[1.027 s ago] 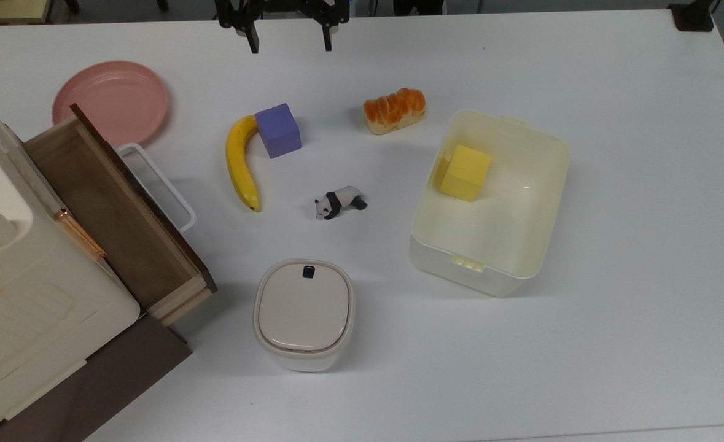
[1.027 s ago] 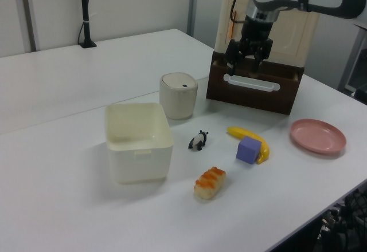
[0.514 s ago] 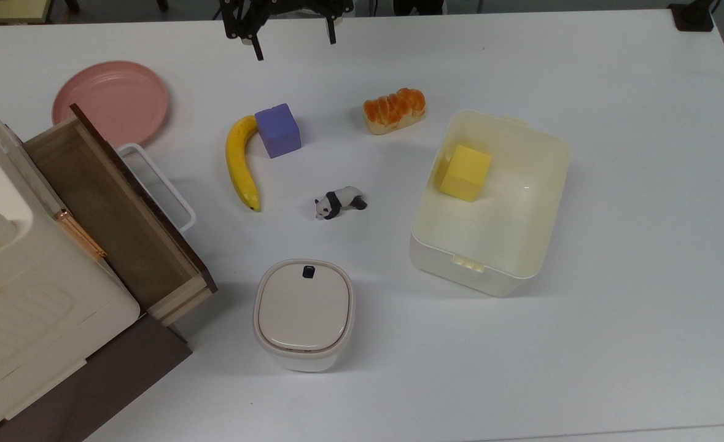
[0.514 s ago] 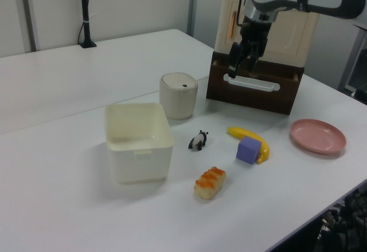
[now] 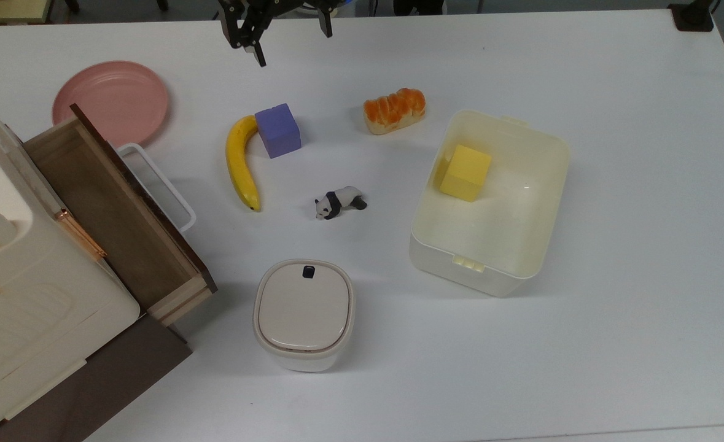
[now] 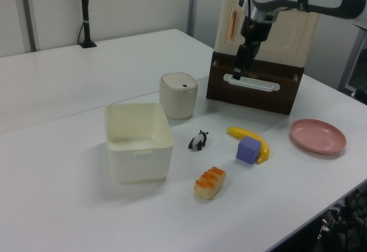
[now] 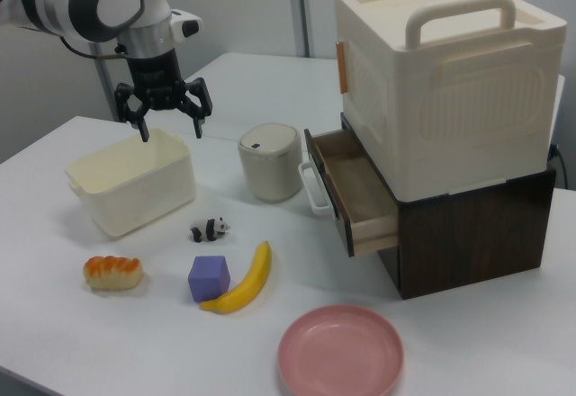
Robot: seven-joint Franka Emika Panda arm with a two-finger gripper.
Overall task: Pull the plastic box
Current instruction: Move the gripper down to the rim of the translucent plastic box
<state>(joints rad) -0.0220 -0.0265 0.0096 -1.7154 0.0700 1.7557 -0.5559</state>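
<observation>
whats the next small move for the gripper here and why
Probably carry the gripper across toward the plastic box and lower it at the rim. It hangs open above the table's far edge in the top view, well apart from the box, which nothing touches and which holds a yellow block.

In the top view the cream cabinet point(image 5: 24, 307) is cut off at eight o'clock, and the arm's body leaves the frame at twelve o'clock above its fingers point(image 5: 257, 52).

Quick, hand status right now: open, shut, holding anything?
Hand: open, fingers spread wide, holding nothing; it hangs in the air, clear of the plastic box.
</observation>
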